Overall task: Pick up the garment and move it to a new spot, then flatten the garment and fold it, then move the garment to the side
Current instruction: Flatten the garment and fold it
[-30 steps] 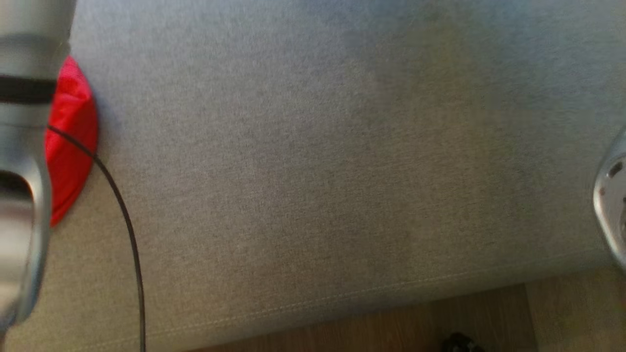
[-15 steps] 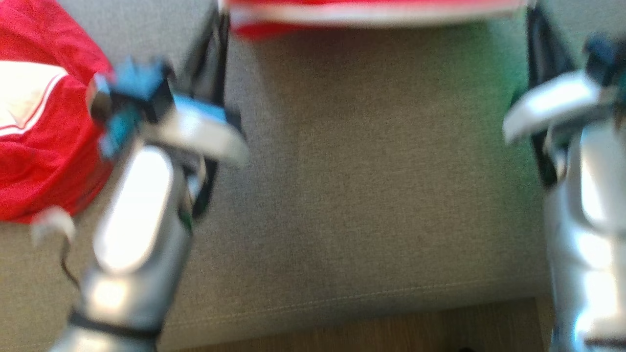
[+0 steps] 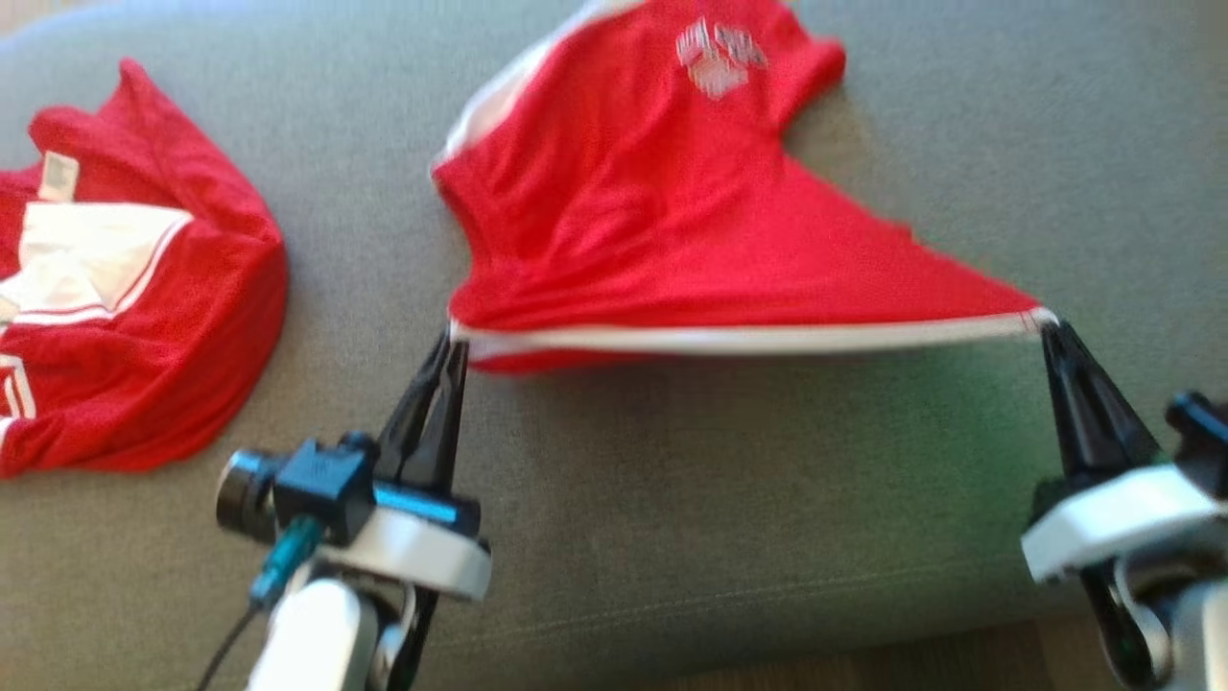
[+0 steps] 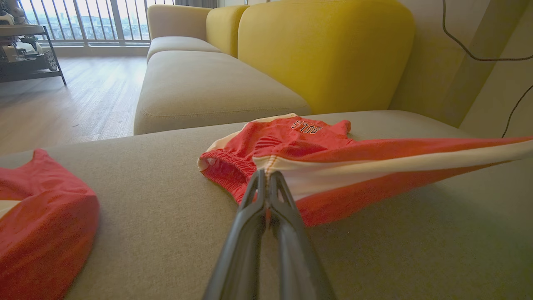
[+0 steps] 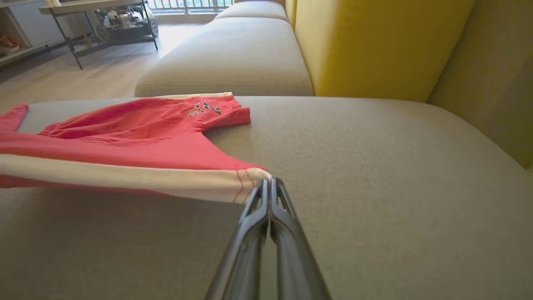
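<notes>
Your left gripper (image 3: pixel 452 338) has its two long dark fingers pinched tight on one corner of the red mesh shorts with a white hem band (image 3: pixel 662 211). Your right gripper (image 3: pixel 1048 329) is clamped just as tight on the opposite corner of the same band. Between the two grips the white band runs taut and nearly straight, raised a little above the grey woven sofa seat (image 3: pixel 748 518), with a shadow on the fabric beneath it.

The rest of the shorts slopes away from you. Their far end, with the printed emblem, rests on the seat near its far edge. In the left wrist view you see the lettering "BULLS" on that far part, and the fingertips (image 4: pixel 259 183) meet at the stitched seam of the band.

A crumpled red and white jersey (image 3: pixel 144 317) lies on the same seat at your left, well apart from the shorts. A rounded yellow backrest cushion (image 4: pixel 325 54) stands behind the seat, and pale wooden floor (image 4: pixel 75 100) lies beyond.
</notes>
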Motion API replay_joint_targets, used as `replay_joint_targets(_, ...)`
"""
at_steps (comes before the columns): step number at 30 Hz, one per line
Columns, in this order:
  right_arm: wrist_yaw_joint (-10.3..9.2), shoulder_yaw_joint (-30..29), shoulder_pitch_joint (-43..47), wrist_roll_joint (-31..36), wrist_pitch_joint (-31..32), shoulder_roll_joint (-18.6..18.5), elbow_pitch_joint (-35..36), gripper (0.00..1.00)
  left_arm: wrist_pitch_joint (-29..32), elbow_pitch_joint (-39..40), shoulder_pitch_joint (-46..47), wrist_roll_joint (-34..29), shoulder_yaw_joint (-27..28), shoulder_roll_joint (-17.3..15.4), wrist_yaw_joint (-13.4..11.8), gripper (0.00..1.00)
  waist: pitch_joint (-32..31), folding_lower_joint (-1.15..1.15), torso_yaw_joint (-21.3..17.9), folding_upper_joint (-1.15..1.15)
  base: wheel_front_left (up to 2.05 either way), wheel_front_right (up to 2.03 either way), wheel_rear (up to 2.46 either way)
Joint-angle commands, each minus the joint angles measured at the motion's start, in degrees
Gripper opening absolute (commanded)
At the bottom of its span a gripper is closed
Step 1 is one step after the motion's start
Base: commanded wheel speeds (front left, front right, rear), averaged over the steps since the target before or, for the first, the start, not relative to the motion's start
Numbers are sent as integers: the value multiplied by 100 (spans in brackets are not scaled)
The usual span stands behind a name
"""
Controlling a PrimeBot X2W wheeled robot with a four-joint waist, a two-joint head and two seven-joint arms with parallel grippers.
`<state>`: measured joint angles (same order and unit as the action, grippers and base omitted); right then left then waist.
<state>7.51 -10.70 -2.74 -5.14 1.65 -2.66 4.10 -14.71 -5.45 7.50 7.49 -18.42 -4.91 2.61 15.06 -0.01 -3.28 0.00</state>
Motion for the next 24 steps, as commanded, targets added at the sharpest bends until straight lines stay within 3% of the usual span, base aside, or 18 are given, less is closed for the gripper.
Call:
replay_joint_targets(1,-2,32,178,-63,176,-26,535,0,-29,300,-137,-42,267,1,36,0,-176,1,-25,0,0,0,0)
replay_joint_targets(7,-2,-190,742,-103,614,-23,1386,0,-29,458,-644,-64,180,17,184,0,-386,1,-16,0,0,0,0)
replay_joint_targets(11,-2,-257,615,156,797,-23,1457,0,-29,344,-617,-7,52,85,227,0,-466,1,1,0,0,0,0)
replay_joint_targets(16,-2,-333,66,633,933,-74,1093,0,-29,-21,-261,64,-134,149,243,0,-456,1,111,0,0,0,0)
replay_joint_targets(24,-2,-257,-1598,1697,993,-426,-250,0,17,-873,894,459,-467,198,131,0,-161,1,436,0,0,0,0)
